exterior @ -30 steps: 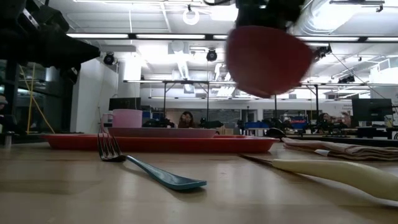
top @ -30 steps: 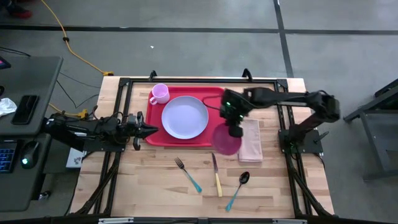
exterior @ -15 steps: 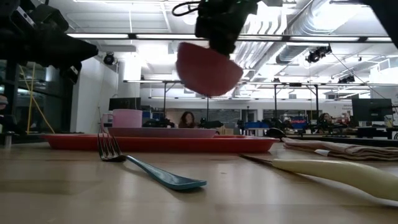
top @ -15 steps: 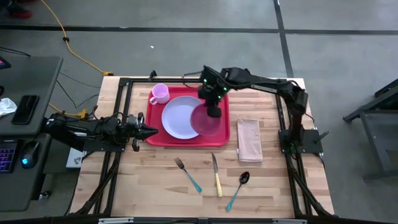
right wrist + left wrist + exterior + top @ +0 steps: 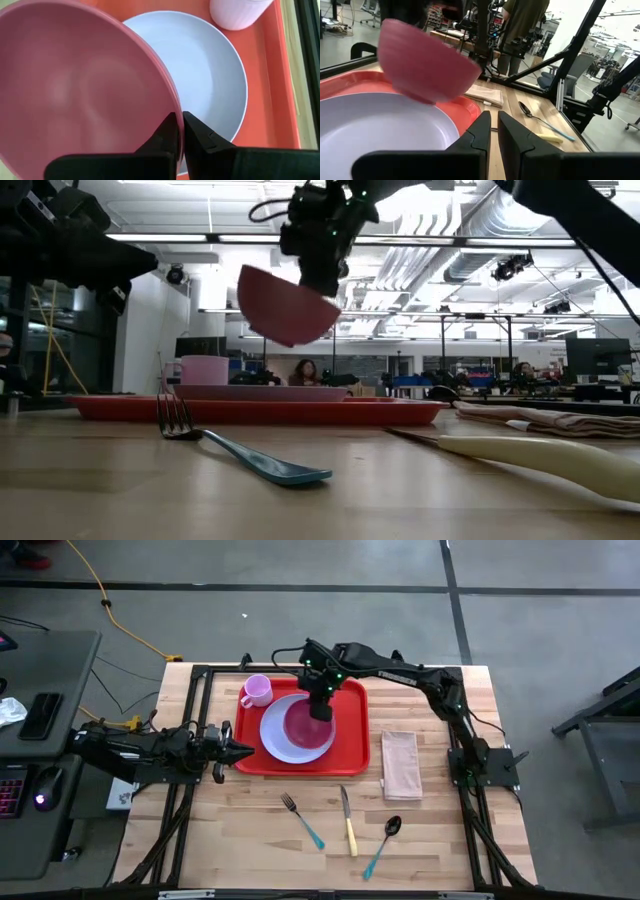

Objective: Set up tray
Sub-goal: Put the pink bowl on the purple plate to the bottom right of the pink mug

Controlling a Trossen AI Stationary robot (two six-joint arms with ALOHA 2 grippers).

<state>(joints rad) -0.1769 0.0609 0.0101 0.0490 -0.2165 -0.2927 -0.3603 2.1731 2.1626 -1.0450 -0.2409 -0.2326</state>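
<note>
Resting on the wooden table point(image 5: 250, 830), the red tray point(image 5: 355, 735) carries a lavender plate point(image 5: 275, 740); the right gripper point(image 5: 320, 708) pinches a pink bowl point(image 5: 303, 723) above it. Left gripper point(image 5: 232, 748), fingers nearly together and empty, waits beside the tray.

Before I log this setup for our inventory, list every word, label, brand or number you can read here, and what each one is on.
None can be read.
The red tray, the lavender plate, the pink bowl held over it by the right gripper, and the pink cup: all plain, no print.
Room behind the table in the low view: anything there is too small to read.
</note>
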